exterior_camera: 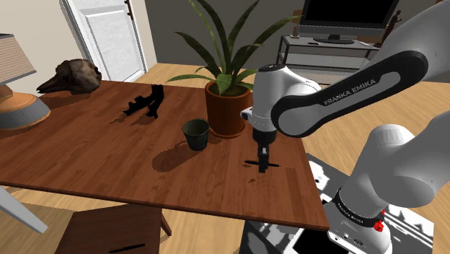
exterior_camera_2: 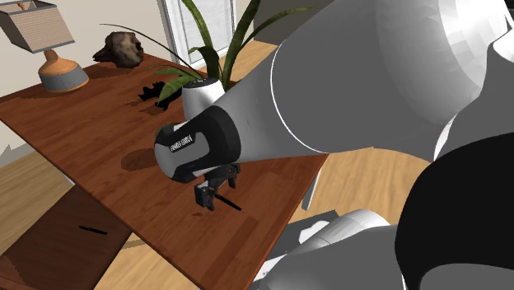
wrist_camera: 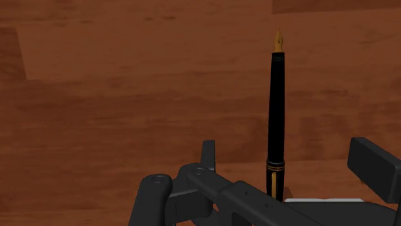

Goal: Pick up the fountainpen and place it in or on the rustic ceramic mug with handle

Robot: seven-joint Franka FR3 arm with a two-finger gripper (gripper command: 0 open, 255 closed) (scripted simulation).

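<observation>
A black fountain pen [wrist_camera: 276, 109] with a gold nib lies flat on the brown wooden table [exterior_camera: 108, 159]. My gripper [wrist_camera: 289, 164] hangs just above it, open, with the pen between the two fingers [wrist_camera: 373, 168] and neither touching it. In the shoulder view the gripper [exterior_camera: 262, 160] points straight down near the table's right end, and the pen [exterior_camera: 272, 165] shows as a thin dark line under it. The dark mug [exterior_camera: 195, 134] stands upright to the left of the gripper, a short way off. The second exterior view has the gripper [exterior_camera_2: 216, 191] over the pen [exterior_camera_2: 231, 203].
A potted plant [exterior_camera: 227, 108] stands just behind the mug. Further left are a black figurine [exterior_camera: 148, 101], a dark rock-like lump [exterior_camera: 72, 76] and a lamp [exterior_camera: 18, 108]. A low wooden bench [exterior_camera_2: 58, 247] sits below the table's front edge.
</observation>
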